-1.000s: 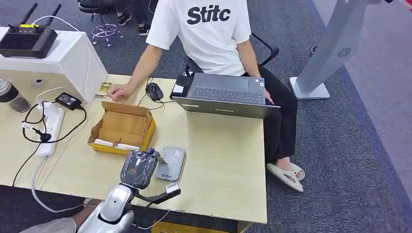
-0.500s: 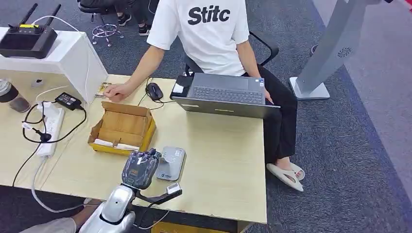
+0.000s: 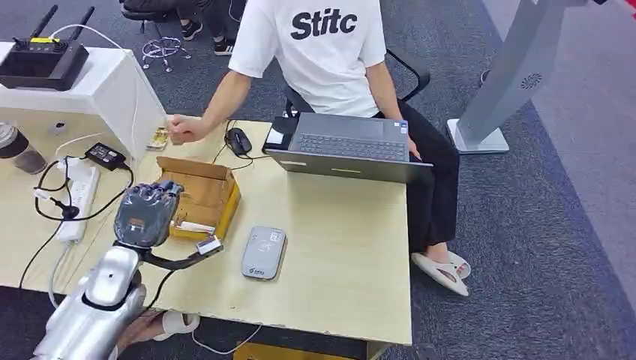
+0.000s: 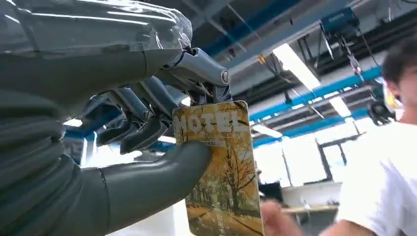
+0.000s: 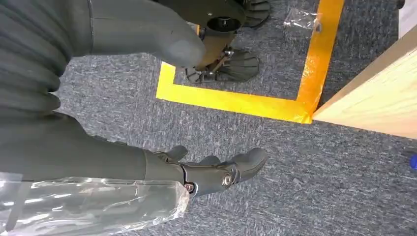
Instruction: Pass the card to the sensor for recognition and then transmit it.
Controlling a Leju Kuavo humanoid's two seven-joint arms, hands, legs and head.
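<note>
Card (image 4: pixel 220 167), printed with "HOTEL" over an autumn tree scene, is held in the left hand (image 3: pixel 146 214), pinched between the thick grey thumb and the darker fingers (image 4: pixel 142 130), as seen in the left wrist view. In the head view the left hand is raised above the table (image 3: pixel 337 247), over the near left corner of an open cardboard box (image 3: pixel 196 195), with its back toward the camera; the card itself is hidden there by the hand. A grey sensor (image 3: pixel 263 253) is seen lying flat on the table, to the right of the hand and apart from it. Beyond the box, a person in a white T-shirt (image 3: pixel 319 52) is seated behind an open laptop (image 3: pixel 349 146), one hand (image 3: pixel 184 129) reaching toward the far left edge of the table near a black mouse (image 3: pixel 238 140). A white power strip (image 3: pixel 77 196) with black cables is noted at the table's left. The right hand (image 5: pixel 196 172) hangs over grey carpet beside yellow floor tape (image 5: pixel 236 101); its fingers appear loosely extended and nothing is held.
</note>
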